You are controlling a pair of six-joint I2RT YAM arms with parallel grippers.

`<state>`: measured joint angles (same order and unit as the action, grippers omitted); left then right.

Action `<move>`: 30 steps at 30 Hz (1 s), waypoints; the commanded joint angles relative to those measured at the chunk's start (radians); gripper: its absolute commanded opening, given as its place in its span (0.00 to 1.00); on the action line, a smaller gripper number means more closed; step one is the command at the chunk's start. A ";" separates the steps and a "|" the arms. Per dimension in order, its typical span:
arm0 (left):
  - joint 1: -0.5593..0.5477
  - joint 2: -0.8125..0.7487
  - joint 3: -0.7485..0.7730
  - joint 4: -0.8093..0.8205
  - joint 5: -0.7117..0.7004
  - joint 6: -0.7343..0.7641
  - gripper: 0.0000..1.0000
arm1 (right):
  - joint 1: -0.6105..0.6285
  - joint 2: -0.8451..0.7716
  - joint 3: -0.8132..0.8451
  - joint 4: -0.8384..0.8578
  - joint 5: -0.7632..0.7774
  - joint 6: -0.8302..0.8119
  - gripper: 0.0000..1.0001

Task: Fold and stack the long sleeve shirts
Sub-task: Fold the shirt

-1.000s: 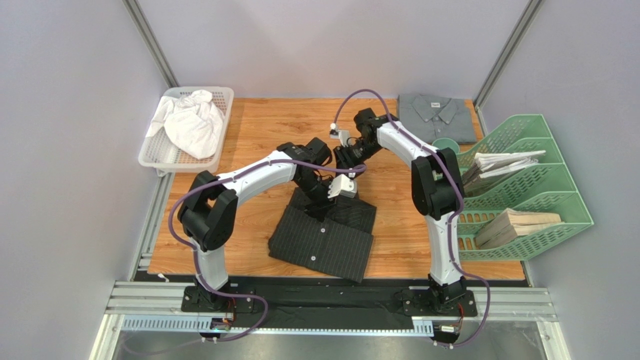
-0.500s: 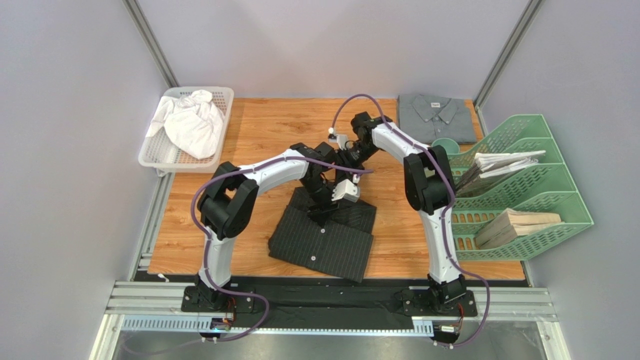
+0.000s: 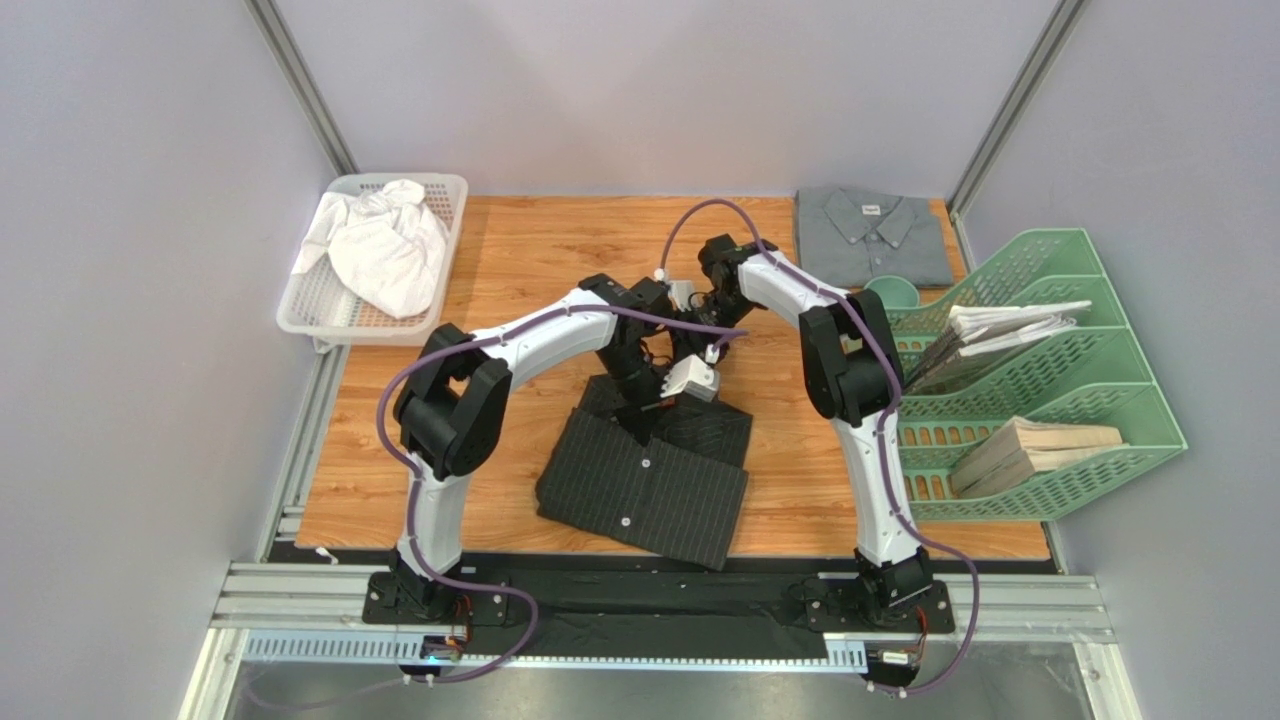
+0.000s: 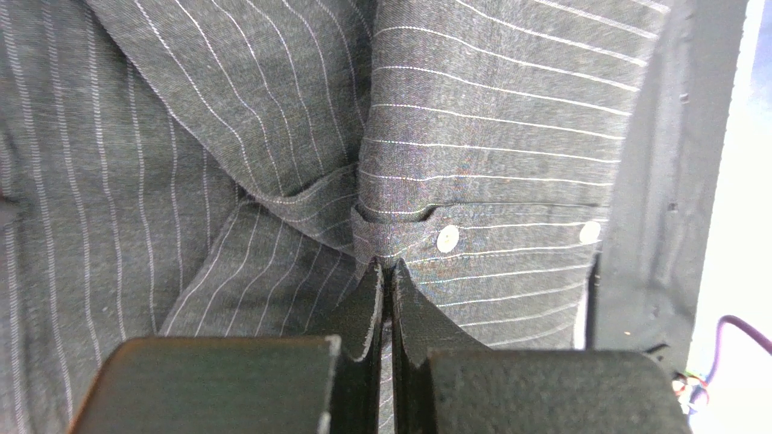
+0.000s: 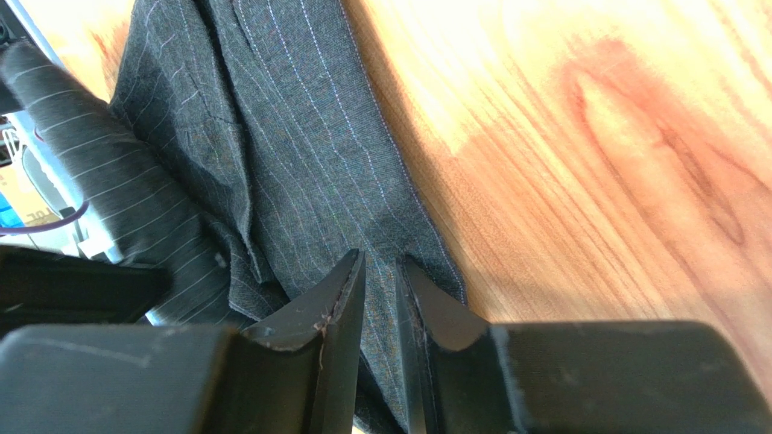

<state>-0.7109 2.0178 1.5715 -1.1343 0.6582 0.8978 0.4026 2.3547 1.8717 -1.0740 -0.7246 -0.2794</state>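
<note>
Far left, back corner: white mesh basket (image 3: 308, 308) with a crumpled white cloth (image 3: 383, 240) in it, standing on the wooden table (image 3: 526, 255).

Left arm reaches from its base toward the table's middle. Left gripper (image 4: 385, 267) points down onto the black pinstriped shirt (image 3: 646, 488). Its fingers are pressed together with no gap showing. The tips meet on a small pucker of cloth just beside the button strip, so a fold is nipped there. Two pale buttons (image 4: 447, 239) sit just right of the tips. Pinstripes run off in several directions around the pucker.

Centre: the black pinstriped shirt lies partly folded, a dark block near the front of the table, skewed to the table edge. Both grippers sit at its far part, close together.

Right arm bends back over the table's middle. Right gripper (image 5: 379, 258) hangs at the shirt's hemmed edge, bare wood just to the right of it. The fingers stand a narrow slit apart and dark cloth shows in the slit. Cannot tell whether that cloth is clamped.

Back right corner: grey shirt (image 3: 876, 233), folded, collar up, well apart from both grippers.

Far right: green wire rack (image 3: 1052, 255) holding papers (image 3: 1007, 323).
</note>
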 commanded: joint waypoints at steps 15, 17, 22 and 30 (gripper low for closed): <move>0.097 0.070 0.335 -0.071 0.023 0.052 0.00 | 0.004 -0.034 -0.009 0.006 -0.013 -0.058 0.25; 0.103 0.079 0.354 -0.056 0.009 0.046 0.00 | 0.005 -0.034 -0.003 0.005 -0.018 -0.057 0.25; 0.108 0.090 0.374 -0.005 0.000 0.043 0.00 | 0.005 -0.029 0.007 0.000 -0.022 -0.057 0.25; 0.122 0.131 0.375 0.067 -0.037 0.055 0.00 | 0.004 -0.021 0.040 -0.018 -0.027 -0.057 0.26</move>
<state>-0.6041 2.1178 1.9068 -1.1374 0.6220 0.9157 0.4026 2.3547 1.8679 -1.0805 -0.7429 -0.3054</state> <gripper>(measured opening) 0.007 0.255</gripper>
